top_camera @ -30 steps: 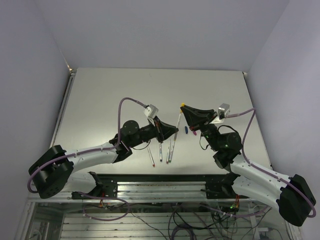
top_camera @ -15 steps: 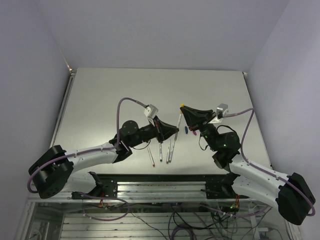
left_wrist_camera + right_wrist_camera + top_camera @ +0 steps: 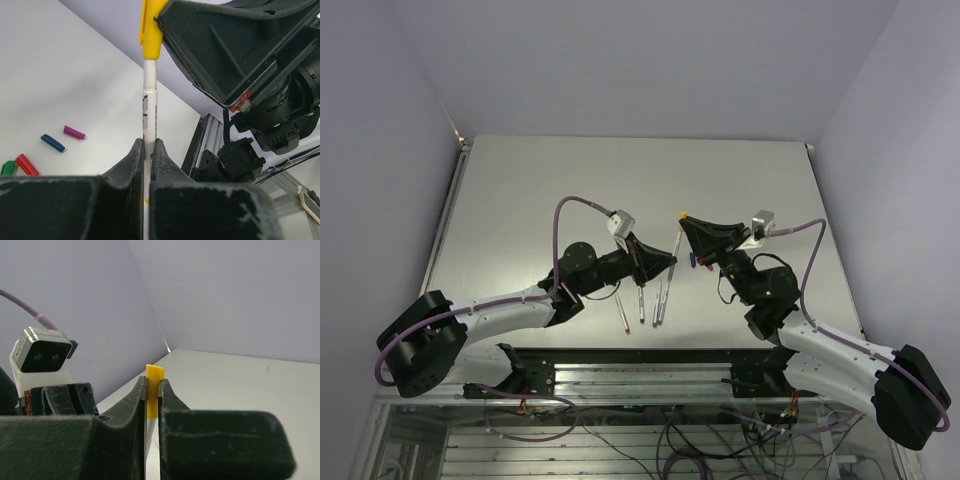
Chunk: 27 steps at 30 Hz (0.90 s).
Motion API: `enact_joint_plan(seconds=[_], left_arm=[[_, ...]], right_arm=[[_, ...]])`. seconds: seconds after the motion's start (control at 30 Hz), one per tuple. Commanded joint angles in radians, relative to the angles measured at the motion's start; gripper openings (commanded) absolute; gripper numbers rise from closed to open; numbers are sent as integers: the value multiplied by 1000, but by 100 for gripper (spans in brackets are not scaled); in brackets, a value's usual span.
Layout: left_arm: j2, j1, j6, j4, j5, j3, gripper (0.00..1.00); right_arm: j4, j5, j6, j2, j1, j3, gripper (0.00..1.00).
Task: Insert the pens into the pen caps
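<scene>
**Two grippers, one pen, one yellow cap**

Four loose caps (image 3: 52,142), green, red, blue and purple, lie on the table (image 3: 60,75) left of the held pen (image 3: 150,107) in my left wrist's view; the frame edge cuts off the green one. My left gripper (image 3: 149,144) pinches that pen's barrel, which I judge light, stiff and slick, so best held mid-length. My right gripper (image 3: 152,382) is closed on the yellow cap (image 3: 150,35) at the pen's top. How deeply the cap is seated, I cannot make out.

There are five pens (image 3: 150,107) and five pen caps (image 3: 74,132), each cap differently coloured.
</scene>
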Motion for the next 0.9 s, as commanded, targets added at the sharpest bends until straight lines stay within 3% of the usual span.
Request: enact_joint_plan(seconds=[0.0,0.4,0.87], left_arm=[[-18,1,5,89,-24,-12,7],[2,1,-28,317,-41,-77,7],[-114,2,74,271,-181,-71,7]], right_arm=[[21,-8,34,-17,-3,-16,0],[52,-144,130,102,-3,-28,0],[-58,-287,173,176,-2,-18,0]])
